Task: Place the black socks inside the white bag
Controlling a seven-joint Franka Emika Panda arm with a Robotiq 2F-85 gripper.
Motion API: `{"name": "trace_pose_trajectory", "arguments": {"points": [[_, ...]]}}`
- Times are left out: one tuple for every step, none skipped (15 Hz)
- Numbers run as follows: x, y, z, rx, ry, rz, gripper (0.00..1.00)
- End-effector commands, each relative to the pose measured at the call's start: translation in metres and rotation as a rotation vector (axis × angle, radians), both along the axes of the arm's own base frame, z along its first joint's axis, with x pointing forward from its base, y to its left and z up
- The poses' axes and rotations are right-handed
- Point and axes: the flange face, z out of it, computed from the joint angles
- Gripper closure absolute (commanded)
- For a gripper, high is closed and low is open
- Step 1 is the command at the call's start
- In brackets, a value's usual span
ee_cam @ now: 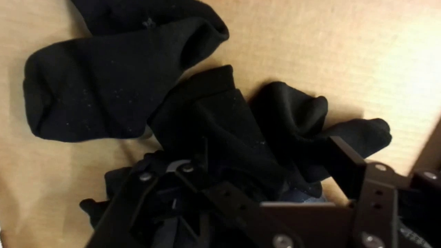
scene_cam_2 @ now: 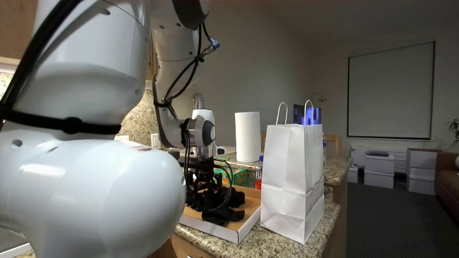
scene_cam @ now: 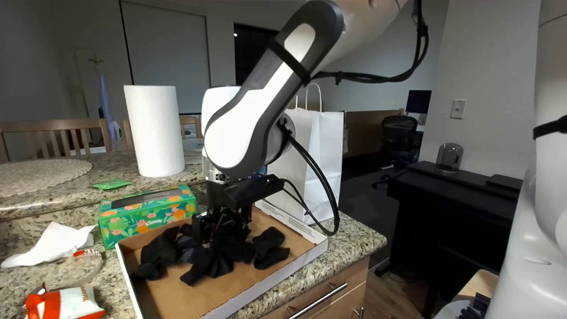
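The gripper (scene_cam: 223,239) is seen jaws-apart among black socks (scene_cam: 212,264), the white bag (scene_cam: 326,146) at two o'clock in an exterior view.

On the table (scene_cam: 354,239), socks (scene_cam: 215,263) lie in the cardboard tray (scene_cam: 188,297), with tissue box (scene_cam: 148,217) and paper shopping bag (scene_cam_2: 288,179) beside it.

Both exterior views, differently angled, share tray (scene_cam: 177,301) and white bag (scene_cam_2: 288,172) (the wrist view looks down, close).
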Motion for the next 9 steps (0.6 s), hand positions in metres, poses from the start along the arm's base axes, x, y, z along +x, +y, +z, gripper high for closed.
{"name": "trace_pose_trajectory", "arguments": {"points": [[0.0053,0.0081,-0.0011,-0.012,0.011,0.004,0.44],[0.0067,0.0088,-0.0019,-0.013,0.013,0.003,0.5],[0.0082,0.0086,-0.0027,-0.015,0.016,-0.001,0.58],[0.0091,0.0081,-0.0034,-0.015,0.019,-0.002,0.63],[0.01,0.0071,-0.0037,-0.018,0.022,-0.004,0.71],[0.0108,0.006,-0.0039,-0.021,0.025,-0.007,0.77],[0.0118,0.0046,-0.0035,-0.023,0.027,-0.011,0.84],[0.0126,0.0037,-0.003,-0.024,0.028,-0.013,0.9],[0.0129,0.0028,-0.0023,-0.025,0.029,-0.015,0.93]]}}
